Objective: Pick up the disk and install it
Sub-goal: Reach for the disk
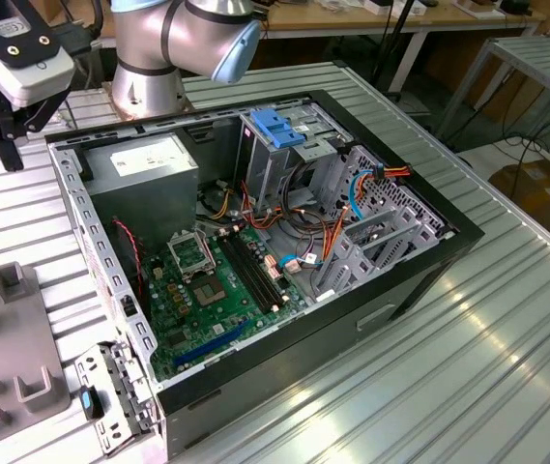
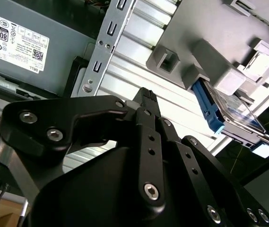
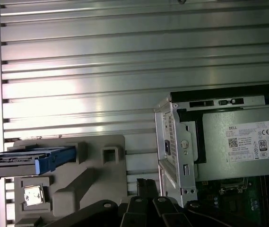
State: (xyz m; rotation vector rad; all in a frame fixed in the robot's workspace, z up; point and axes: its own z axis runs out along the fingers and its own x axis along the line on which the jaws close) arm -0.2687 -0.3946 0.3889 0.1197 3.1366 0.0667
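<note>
Gripper (image 2: pixel 146 94) closed and empty, apart from one disk (image 2: pixel 233 112) in one grey holder (image 2: pixel 205 23).

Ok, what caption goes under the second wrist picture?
Gripper over the table, with the disk slotted in a grey holder beside the computer case.

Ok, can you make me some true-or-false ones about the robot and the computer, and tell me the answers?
1. The disk has blue side rails. True.
2. The computer case is open, with the green motherboard showing. True.
3. The gripper is holding the disk. False: it is shut on nothing; the disk sits in a grey holder.
4. The disk is already inside the computer case. False: it is outside the case, in the grey holder on the metal table.
</note>
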